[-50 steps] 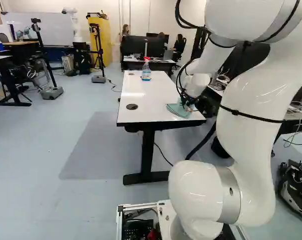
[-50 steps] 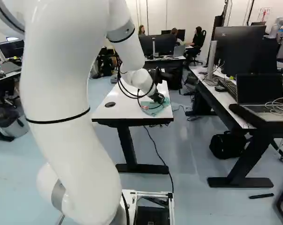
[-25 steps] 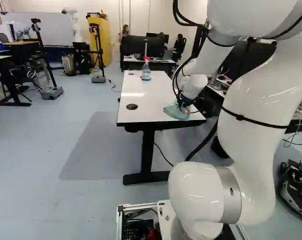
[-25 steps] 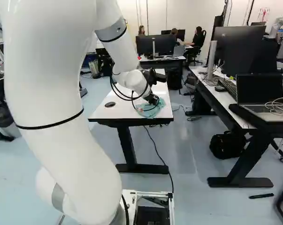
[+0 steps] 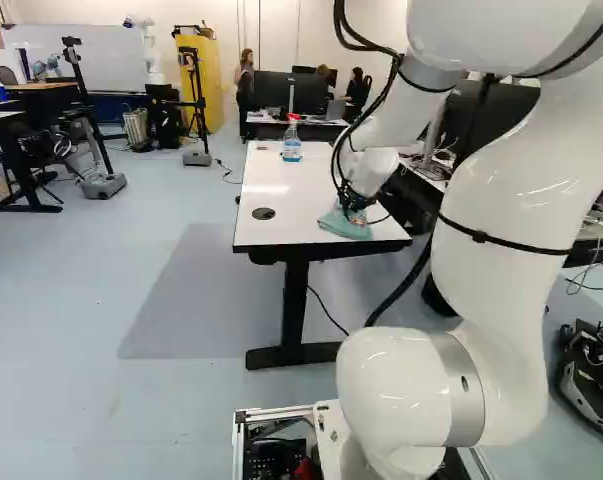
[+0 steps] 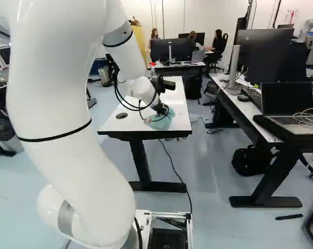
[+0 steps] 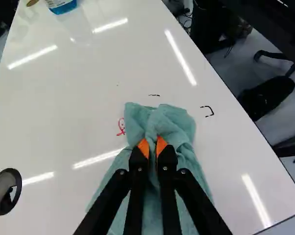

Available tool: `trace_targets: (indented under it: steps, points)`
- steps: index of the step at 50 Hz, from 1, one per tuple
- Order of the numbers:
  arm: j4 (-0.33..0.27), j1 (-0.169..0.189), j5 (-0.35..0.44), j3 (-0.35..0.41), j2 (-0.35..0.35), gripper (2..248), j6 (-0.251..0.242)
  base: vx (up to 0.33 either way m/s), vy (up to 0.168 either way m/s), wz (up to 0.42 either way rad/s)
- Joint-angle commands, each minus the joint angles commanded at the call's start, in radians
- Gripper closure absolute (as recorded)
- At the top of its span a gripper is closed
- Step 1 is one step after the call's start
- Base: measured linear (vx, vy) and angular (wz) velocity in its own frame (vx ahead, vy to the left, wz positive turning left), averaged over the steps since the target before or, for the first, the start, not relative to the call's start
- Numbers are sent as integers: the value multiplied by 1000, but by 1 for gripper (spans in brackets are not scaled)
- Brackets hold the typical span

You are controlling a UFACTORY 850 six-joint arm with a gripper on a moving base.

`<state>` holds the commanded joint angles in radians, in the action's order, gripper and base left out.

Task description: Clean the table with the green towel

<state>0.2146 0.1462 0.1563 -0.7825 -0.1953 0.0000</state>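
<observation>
In the wrist view the hand (image 6: 163, 110), clamped on the green towel (image 7: 174, 125), partly hides it.

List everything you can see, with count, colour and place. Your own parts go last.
table: one, white top, ahead of the base
green towel: one, pale blue-green, on the table, pinched by the gripper
spray bottle: one, blue liquid, red top, far part of the table
round inserts: two, dark, in the tabletop
red mark: one, beside the towel
black marks: at least two, beyond the towel
laptop: one nearby, dark screen, right in the right base view
bag: one, black, floor below that laptop's desk
monitors: several, black, on desks
cabinet: one, yellow, back of the left base view
arm: one, white
gripper: one, black, orange pads
</observation>
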Motion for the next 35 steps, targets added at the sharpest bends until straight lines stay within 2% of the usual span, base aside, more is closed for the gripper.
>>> trace_targets:
  steps: [18, 35]
  points:
    - [0, -31, 0, -83, -71, 212, 0, 0, 0, 0]
    - [0, -39, 0, -172, -144, 212, 0, 0, 0, 0]
